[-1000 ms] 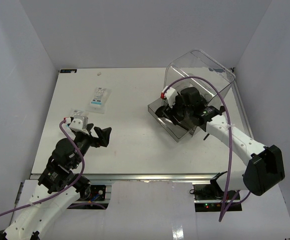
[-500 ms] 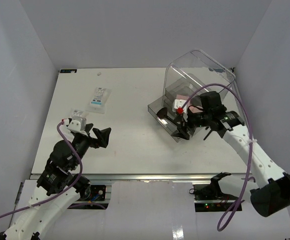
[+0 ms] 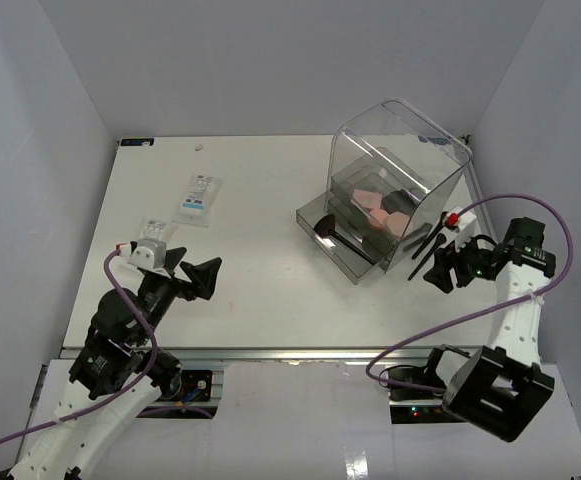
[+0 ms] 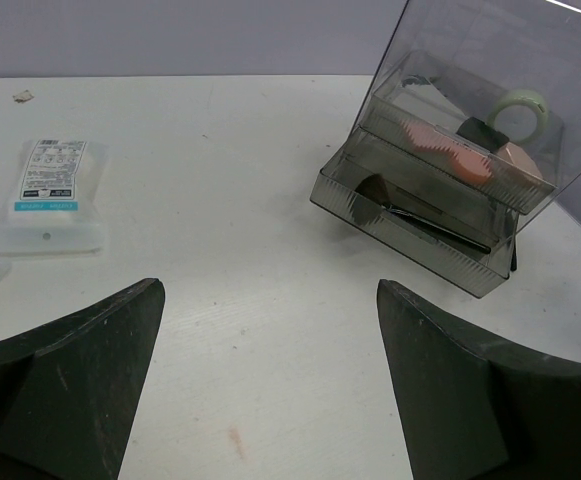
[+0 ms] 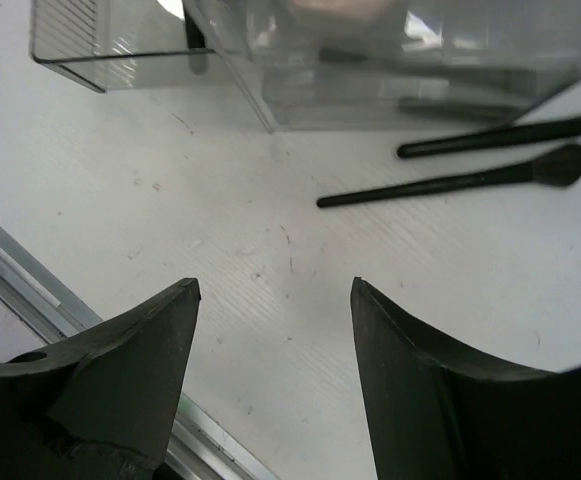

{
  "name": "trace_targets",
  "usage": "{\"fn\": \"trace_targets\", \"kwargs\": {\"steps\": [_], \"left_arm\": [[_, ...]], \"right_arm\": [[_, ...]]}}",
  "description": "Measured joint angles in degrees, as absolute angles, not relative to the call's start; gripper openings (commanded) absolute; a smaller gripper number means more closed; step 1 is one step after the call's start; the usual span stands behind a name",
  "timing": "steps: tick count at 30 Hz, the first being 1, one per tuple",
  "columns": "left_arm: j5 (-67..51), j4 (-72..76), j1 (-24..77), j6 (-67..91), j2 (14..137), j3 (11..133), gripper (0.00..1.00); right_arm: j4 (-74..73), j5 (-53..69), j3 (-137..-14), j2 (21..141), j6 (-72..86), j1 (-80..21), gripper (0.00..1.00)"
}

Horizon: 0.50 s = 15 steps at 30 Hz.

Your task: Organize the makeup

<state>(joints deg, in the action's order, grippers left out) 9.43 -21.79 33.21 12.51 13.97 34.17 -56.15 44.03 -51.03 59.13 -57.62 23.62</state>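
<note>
The clear box (image 3: 398,170) holds pink sponge blocks (image 3: 374,204) and a grey-green roll of tape (image 4: 518,110). Its open drawer (image 3: 322,215) holds a black fan-shaped brush (image 3: 322,232), also seen in the left wrist view (image 4: 374,190). Two thin black brushes (image 3: 425,250) lie on the table right of the box, seen close in the right wrist view (image 5: 450,185). Two white packets (image 3: 198,194) (image 3: 154,228) lie at the left. My right gripper (image 3: 440,273) is open and empty just near of the thin brushes (image 5: 274,284). My left gripper (image 3: 198,279) is open and empty over bare table (image 4: 270,290).
The table's near metal edge (image 5: 30,290) shows at the lower left of the right wrist view. White walls enclose the table on three sides. A small white scrap (image 3: 201,146) lies at the far edge.
My right arm has pulled back from the box and drawer, swinging right and nearer, and now sits beside the thin brushes. The left arm has barely moved.
</note>
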Motion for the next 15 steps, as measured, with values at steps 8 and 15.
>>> {"fn": "trace_targets", "kwargs": {"steps": [8, 15], "left_arm": [[8.55, -21.8, 33.21, 12.51, 12.73, 34.11, 0.98], [8.52, -21.7, 33.21, 12.5, 11.64, 34.11, 0.98]], "right_arm": [[-56.9, 45.25, -52.77, 72.4, -54.4, 34.09, 0.9], [-41.65, 39.39, -52.56, 76.73, -35.55, 32.22, 0.9]]}}
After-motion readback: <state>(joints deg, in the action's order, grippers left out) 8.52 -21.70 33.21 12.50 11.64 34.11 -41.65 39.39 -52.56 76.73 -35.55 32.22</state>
